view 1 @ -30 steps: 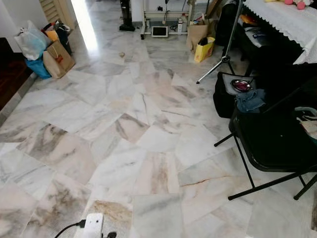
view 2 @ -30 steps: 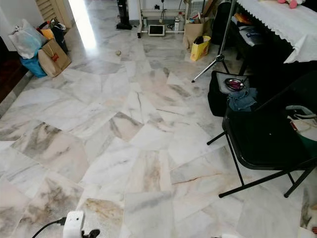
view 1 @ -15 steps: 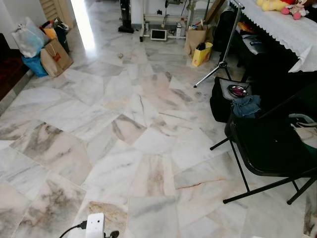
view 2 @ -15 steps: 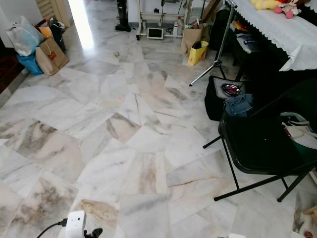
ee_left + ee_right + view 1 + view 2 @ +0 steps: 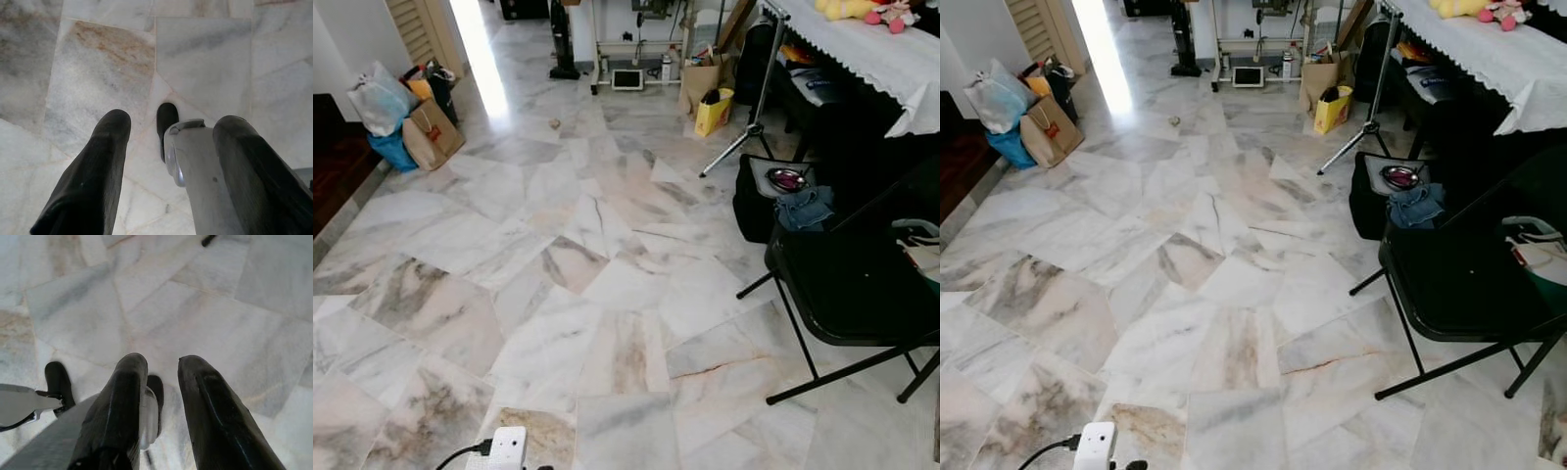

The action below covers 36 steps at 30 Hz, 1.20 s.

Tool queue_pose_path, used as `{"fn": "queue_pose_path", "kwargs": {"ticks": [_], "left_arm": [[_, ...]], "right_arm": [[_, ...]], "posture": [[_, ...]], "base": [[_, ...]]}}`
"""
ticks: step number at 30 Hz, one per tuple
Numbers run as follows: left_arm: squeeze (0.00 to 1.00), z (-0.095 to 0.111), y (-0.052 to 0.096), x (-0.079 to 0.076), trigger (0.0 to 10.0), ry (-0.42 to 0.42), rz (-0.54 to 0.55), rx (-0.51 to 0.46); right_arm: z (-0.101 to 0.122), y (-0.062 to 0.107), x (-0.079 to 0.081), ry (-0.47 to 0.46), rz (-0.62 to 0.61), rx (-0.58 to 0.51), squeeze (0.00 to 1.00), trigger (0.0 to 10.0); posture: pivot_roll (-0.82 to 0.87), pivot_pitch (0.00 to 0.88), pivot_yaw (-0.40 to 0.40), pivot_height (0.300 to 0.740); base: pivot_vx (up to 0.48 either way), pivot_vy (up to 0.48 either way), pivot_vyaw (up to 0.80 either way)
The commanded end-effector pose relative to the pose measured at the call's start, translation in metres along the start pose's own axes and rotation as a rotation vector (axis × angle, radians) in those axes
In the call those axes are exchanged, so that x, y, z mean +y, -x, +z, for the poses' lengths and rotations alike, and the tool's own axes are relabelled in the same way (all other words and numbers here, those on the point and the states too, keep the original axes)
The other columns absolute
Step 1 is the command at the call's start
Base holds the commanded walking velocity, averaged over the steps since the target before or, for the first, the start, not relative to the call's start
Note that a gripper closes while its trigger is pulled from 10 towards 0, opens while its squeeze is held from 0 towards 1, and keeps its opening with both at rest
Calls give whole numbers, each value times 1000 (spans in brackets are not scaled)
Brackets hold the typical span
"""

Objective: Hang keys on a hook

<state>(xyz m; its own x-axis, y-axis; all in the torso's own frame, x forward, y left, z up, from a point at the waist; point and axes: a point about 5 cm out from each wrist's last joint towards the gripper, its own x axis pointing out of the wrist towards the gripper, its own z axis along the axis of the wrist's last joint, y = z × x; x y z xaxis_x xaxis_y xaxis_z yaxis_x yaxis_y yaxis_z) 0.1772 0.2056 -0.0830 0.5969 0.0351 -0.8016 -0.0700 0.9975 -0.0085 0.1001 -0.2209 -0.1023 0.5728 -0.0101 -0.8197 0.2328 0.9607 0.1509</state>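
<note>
hanging jaws parted above marble floor (image 5: 205,63)

Parted fingers (image 5: 98,171) above marble floor (image 5: 205,54)

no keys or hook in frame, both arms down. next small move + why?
Probably turn right on the spot, scanning toward the side with the black chair. Both grippers, left and right, hang open over the tiles with nothing held. Ahead lie bags by the wall and a black chair on the right, best kept wide of.
</note>
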Motion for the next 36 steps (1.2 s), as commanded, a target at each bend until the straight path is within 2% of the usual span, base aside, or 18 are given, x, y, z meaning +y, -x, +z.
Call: {"fn": "queue_pose_path", "kwargs": {"ticks": [1, 6, 7, 10, 14, 16, 21, 23, 25, 32, 36], "left_arm": [[0, -2, 1, 8, 10000, 30, 36, 4], [0, -4, 2, 9, 10000, 15, 28, 7], [0, -6, 3, 10, 10000, 21, 36, 9], [0, -9, 4, 14, 10000, 70, 61, 14], [0, -19, 5, 10, 10000, 41, 39, 59], [0, -19, 5, 13, 10000, 19, 64, 68], [0, -10, 3, 14, 10000, 23, 61, 45], [0, 1, 1, 14, 10000, 82, 61, 5], [0, 3, 1, 14, 10000, 73, 58, 0], [0, -5, 3, 18, 10000, 41, 58, 20], [0, -12, 6, 19, 10000, 16, 53, 36]], "right_arm": [[-2, 0, 1, 18, 6, 15, 0, 10000], [-4, 0, 2, -10, -4, 16, 0, 10000], [-4, 0, 1, -39, -10, 11, 0, 10000], [-3, 0, -1, -32, -30, 17, 0, 10000], [-4, 2, -5, -67, -63, 10, 0, 10000], [-5, 2, -4, -118, -66, 0, 0, 10000], [-5, 1, -3, -106, -55, 3, 0, 10000], [-4, 1, -2, -78, -51, 11, 0, 10000], [-4, 0, -1, -72, -50, 14, 0, 10000], [-3, 0, -1, -76, -43, 8, 0, 10000], [-3, 0, -2, -62, -33, 8, 0, 10000]], "posture": [[113, 9, -44, 740], [137, 0, -68, 740], [156, 0, -70, 740], [157, 0, -55, 740], [127, 0, -14, 740], [114, 0, -7, 740], [110, 0, -7, 740], [109, 0, -1, 740], [108, 0, 0, 740], [103, 0, 11, 740], [100, 5, 8, 740]], "base": [[0, 0, 0], [0, 0, 0], [0, 0, -488], [0, 0, -800], [0, 0, -800], [0, 0, -800], [0, 0, -800], [0, 0, -800], [0, 0, -800], [0, 0, -800], [0, -426, -800]]}}
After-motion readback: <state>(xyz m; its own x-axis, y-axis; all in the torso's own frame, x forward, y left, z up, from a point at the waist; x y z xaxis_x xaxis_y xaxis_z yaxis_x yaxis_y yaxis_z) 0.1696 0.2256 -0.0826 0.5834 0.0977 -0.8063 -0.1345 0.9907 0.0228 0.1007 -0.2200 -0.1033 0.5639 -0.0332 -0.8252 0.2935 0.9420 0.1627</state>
